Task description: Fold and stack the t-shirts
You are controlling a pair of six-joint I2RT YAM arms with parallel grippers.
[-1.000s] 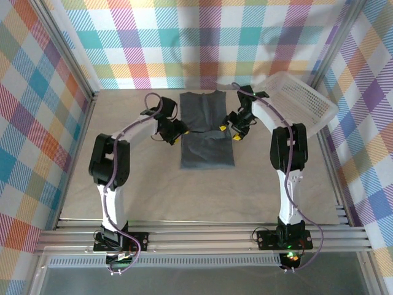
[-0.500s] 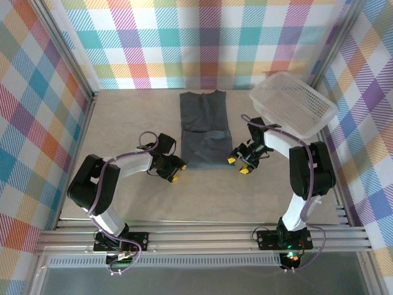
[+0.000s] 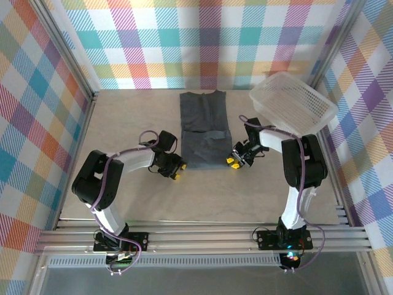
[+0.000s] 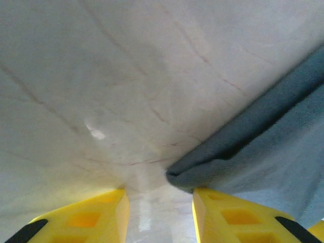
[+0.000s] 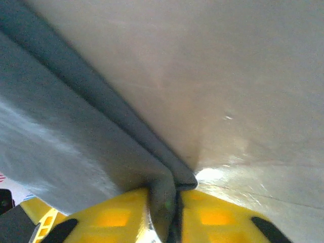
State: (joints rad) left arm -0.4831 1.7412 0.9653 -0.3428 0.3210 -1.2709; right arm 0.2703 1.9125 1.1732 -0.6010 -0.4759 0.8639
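A dark charcoal-grey t-shirt lies flat in a long narrow strip at the middle of the table, with a crease across its middle. My left gripper sits low on the table at the shirt's near left corner. It is open, and the t-shirt corner lies just ahead of the gap, resting against the right finger. My right gripper is at the near right corner. It is closing on the corner of the t-shirt, with fabric between the yellow fingers.
A white perforated basket stands tilted at the back right, close to the right arm's elbow. Plaid walls enclose the beige table on three sides. Bare tabletop lies in front of the shirt and to its left.
Both grippers came down from the shirt's middle to its near corners. In the last half second the right gripper moved inward and closed part-way around the corner; the left edged closer.
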